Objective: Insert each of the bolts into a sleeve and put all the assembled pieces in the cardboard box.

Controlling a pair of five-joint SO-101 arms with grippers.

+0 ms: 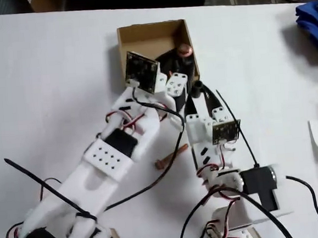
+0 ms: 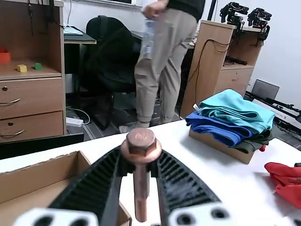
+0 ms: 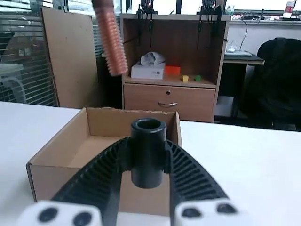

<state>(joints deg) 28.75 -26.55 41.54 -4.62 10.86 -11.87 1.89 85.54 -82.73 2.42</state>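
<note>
Copper first: found the bolt pinched just under its head by the left gripper, shank hanging down between the jaws, above the cardboard box. Found the black sleeve clamped upright in the right gripper, bore open upward, just beside the box wall. Noted a second bolt lying loose on the table between the arms.

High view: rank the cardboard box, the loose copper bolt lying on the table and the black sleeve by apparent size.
1. Open brown cardboard box, clearly largest.
2. Loose copper-coloured bolt, seen lengthwise.
3. Black cylindrical sleeve, seen nearly end-on, so its rank against the bolt is unsure.
</note>
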